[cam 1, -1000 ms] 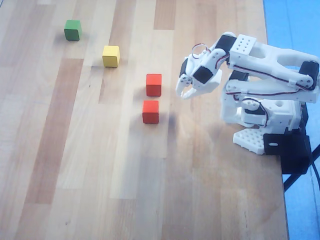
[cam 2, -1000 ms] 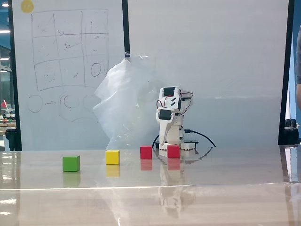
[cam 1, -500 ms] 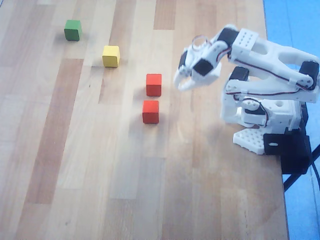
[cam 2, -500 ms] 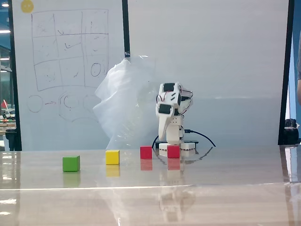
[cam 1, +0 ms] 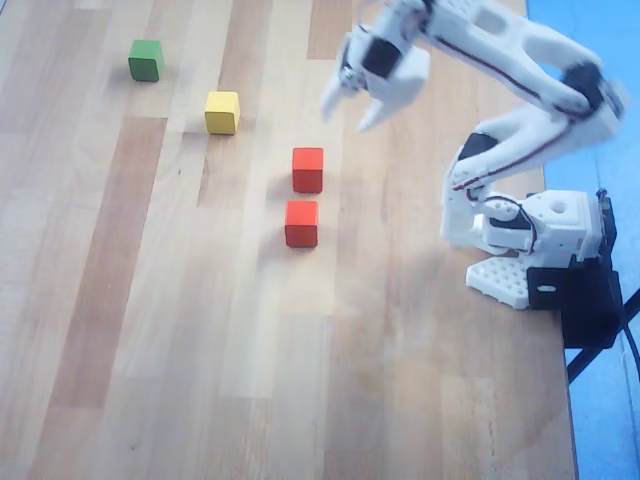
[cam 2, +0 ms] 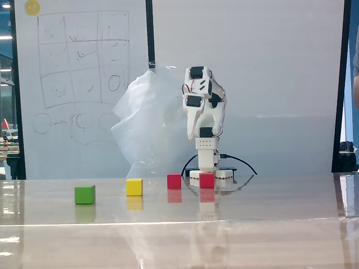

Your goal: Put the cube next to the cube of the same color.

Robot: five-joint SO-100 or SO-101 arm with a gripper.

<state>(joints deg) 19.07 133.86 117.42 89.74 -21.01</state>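
Observation:
Two small red cubes sit side by side on the wooden table, a narrow gap between them: one cube (cam 1: 308, 169) (cam 2: 174, 181) and the cube of the same color (cam 1: 301, 223) (cam 2: 207, 180). My white gripper (cam 1: 346, 117) (cam 2: 192, 134) hangs high above the table, up and to the right of the red pair in the overhead view. Its fingers are spread open and hold nothing. In the fixed view it points down, well above the cubes.
A yellow cube (cam 1: 222, 112) (cam 2: 134, 187) and a green cube (cam 1: 146, 60) (cam 2: 84, 194) stand further out in a row. The arm's base (cam 1: 520, 235) sits at the table's right edge. A crumpled plastic sheet (cam 2: 148, 123) and whiteboards stand behind.
The arm has lifted and swung away from the red cubes, toward the top of the overhead view. The gripper opened and stayed empty. No cube moved.

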